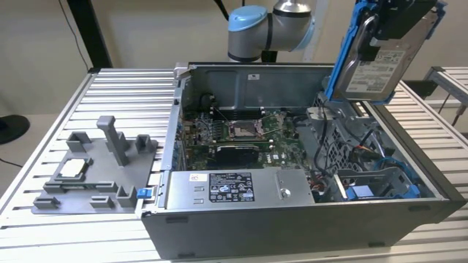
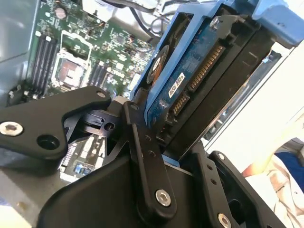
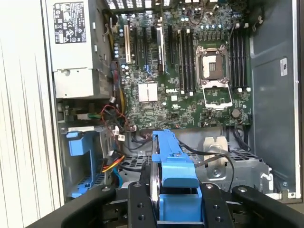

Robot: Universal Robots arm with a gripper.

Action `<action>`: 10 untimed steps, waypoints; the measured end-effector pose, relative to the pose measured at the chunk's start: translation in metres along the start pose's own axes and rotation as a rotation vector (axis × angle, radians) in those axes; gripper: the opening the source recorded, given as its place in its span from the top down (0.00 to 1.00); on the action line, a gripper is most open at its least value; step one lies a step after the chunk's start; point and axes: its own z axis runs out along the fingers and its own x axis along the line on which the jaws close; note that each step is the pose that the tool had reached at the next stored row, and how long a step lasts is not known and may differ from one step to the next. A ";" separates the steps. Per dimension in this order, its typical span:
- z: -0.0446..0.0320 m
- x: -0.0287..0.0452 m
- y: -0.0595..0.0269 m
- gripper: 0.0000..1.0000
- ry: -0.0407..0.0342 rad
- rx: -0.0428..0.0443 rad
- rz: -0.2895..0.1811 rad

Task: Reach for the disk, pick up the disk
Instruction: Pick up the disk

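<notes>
Exterior view: I've got the disk (image 1: 382, 55) w/ its blue bracket (image 1: 343, 49) up in the air above the open PC case (image 1: 292, 230), label showing, long axis near upright. Second wrist view: jaws shut on the disk (image 2: 190, 80), gripper (image 2: 175, 142) at its upper end. First wrist view: bracket (image 3: 173, 166) edge-on betw. the jaws, motherboard (image 3: 190, 66) well below.

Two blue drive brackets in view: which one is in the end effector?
The blue bracket framing the disk, held raised above the case. The other, empty blue bracket sits inside the case, at its front corner.
</notes>
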 end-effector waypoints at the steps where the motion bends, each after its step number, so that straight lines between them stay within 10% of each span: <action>1: 0.0002 0.0031 -0.0001 1.00 -0.0001 0.0000 0.000; 10: 0.0041 0.0365 -0.0029 1.00 -0.0001 0.0000 0.000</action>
